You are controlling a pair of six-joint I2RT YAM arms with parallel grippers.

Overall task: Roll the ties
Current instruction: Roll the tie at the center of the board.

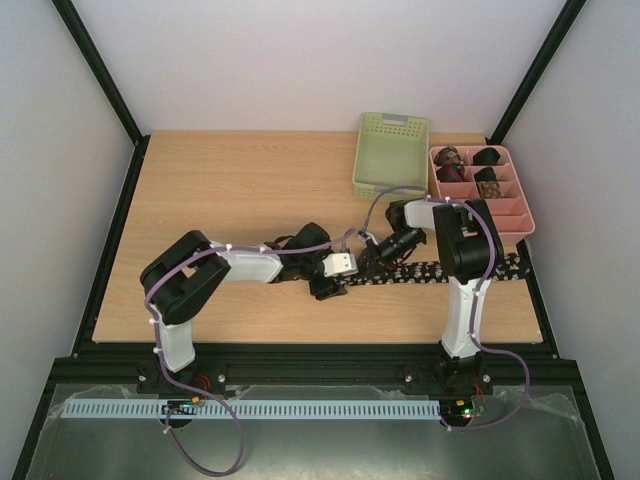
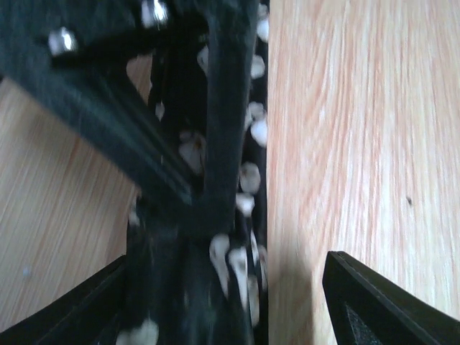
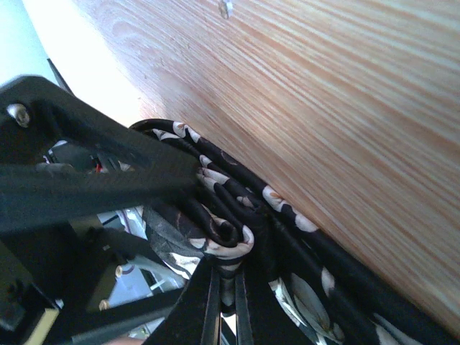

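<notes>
Top external view showed us the long dotted tie (image 1: pixel 415 272) lying flat across the near right of the tabletop (image 1: pixel 230 190), its left end between the two arms, while finished rolls (image 1: pixel 487 157) sat in the pink tray (image 1: pixel 528 222). We saw the right tool (image 3: pixel 224 287) clenched on the curled tie end and the left tool (image 2: pixel 226 266) spread wide, straddling the fabric without gripping it. We judged that the small, loose curl could spring open or slip out if the right tool turned with nothing pinning the strip, and that the crowded tools might collide.
</notes>
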